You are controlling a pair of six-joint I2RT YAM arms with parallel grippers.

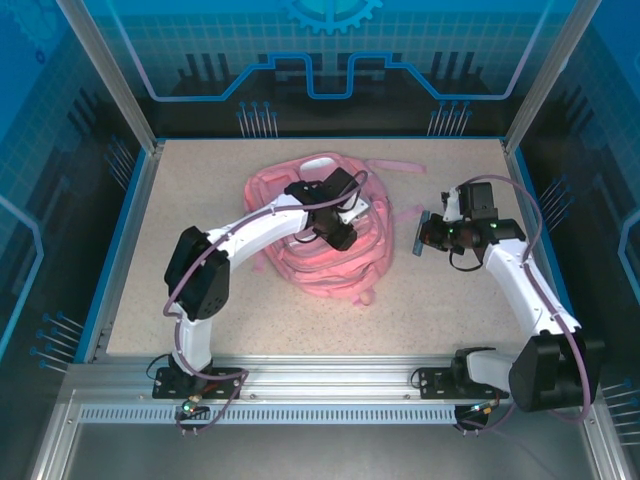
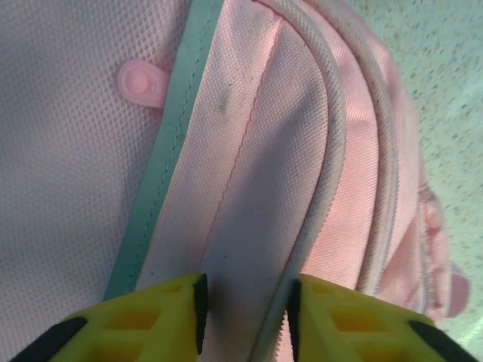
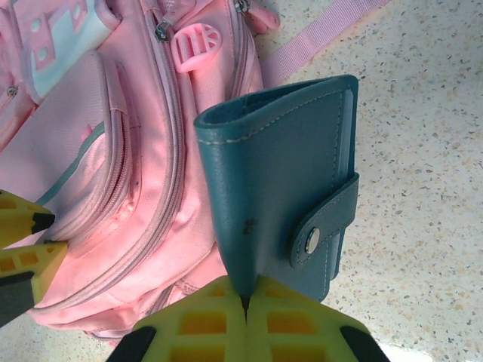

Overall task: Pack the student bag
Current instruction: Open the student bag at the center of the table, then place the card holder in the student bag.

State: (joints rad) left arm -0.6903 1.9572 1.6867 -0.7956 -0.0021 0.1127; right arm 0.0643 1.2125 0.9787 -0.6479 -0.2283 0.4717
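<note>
Top external: the bag [image 1: 300,270] lies near the centre of the desk [image 1: 200,200]. The left tool [image 1: 340,232] is down on its upper face, and the right tool [image 1: 428,237] hovers just beside its right edge, keeping a wallet [image 1: 417,240] outside the bag. Left wrist: the fingers [image 2: 166,324] stand either side of a piped fabric fold, but whether they pinch it cannot be told. Right wrist: the right tool is clenched on one edge of the teal wallet and the zips in view appear shut, so packing is judged barely begun, with a compartment to open and the wallet to insert.
</note>
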